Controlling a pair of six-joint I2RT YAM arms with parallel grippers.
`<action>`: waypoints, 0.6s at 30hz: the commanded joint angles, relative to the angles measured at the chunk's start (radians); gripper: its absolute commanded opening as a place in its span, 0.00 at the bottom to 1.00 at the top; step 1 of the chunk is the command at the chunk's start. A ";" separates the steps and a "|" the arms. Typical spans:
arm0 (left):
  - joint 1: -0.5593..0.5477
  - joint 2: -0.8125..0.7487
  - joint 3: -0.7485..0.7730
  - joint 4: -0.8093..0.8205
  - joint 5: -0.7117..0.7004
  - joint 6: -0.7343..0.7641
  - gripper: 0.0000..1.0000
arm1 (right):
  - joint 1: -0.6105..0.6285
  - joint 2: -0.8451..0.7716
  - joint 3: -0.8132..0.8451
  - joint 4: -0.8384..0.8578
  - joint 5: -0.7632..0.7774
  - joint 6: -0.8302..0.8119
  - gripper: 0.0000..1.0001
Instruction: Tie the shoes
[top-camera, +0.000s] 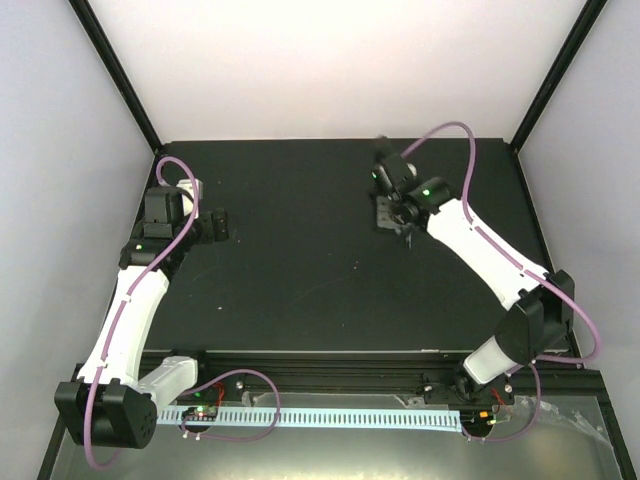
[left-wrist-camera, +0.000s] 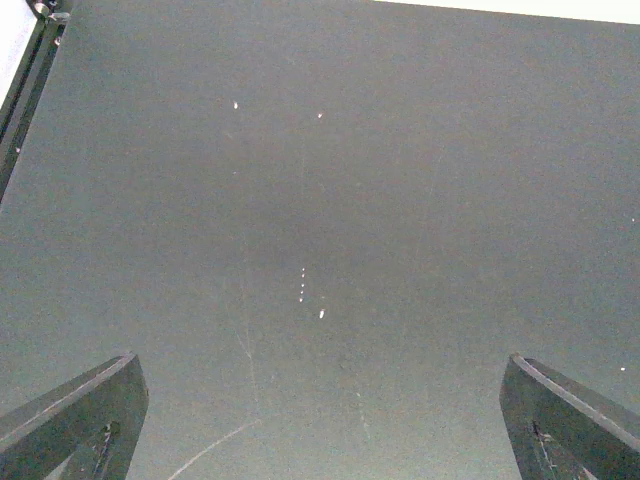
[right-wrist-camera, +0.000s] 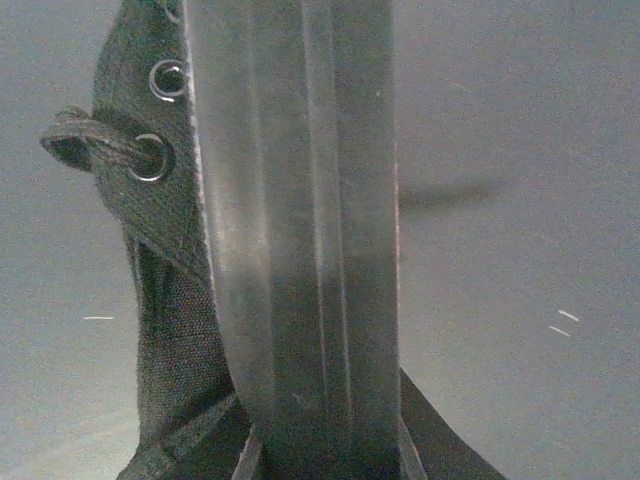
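Note:
The black shoe (right-wrist-camera: 170, 330) fills the right wrist view, its woven side with metal eyelets (right-wrist-camera: 150, 157) on the left and a thin black lace (right-wrist-camera: 85, 140) knotted through one. Its flat sole (right-wrist-camera: 300, 250) runs edge-on up the middle, and my right gripper (right-wrist-camera: 322, 450) is shut on it, one jaw on each side. From above, the right gripper (top-camera: 393, 203) sits right of the table's centre, over the dark shoe (top-camera: 384, 216), which is mostly hidden there. My left gripper (left-wrist-camera: 320, 370) is open over bare mat; from above it (top-camera: 215, 225) rests at the far left.
The black table mat (top-camera: 300, 270) spans the work area, with white walls (top-camera: 330, 70) behind and at both sides. A black frame post (left-wrist-camera: 20, 90) shows at the upper left of the left wrist view. Purple cables loop over both arms.

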 joint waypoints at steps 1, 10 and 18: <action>0.006 -0.014 -0.002 0.006 0.012 0.003 0.99 | 0.069 0.010 0.291 0.105 -0.219 0.044 0.02; 0.005 -0.025 -0.003 0.007 -0.001 0.002 0.99 | 0.069 -0.027 0.240 0.350 -0.349 0.121 0.02; 0.006 -0.033 -0.018 0.025 0.005 -0.001 0.99 | 0.070 -0.089 -0.350 0.869 -0.588 0.252 0.02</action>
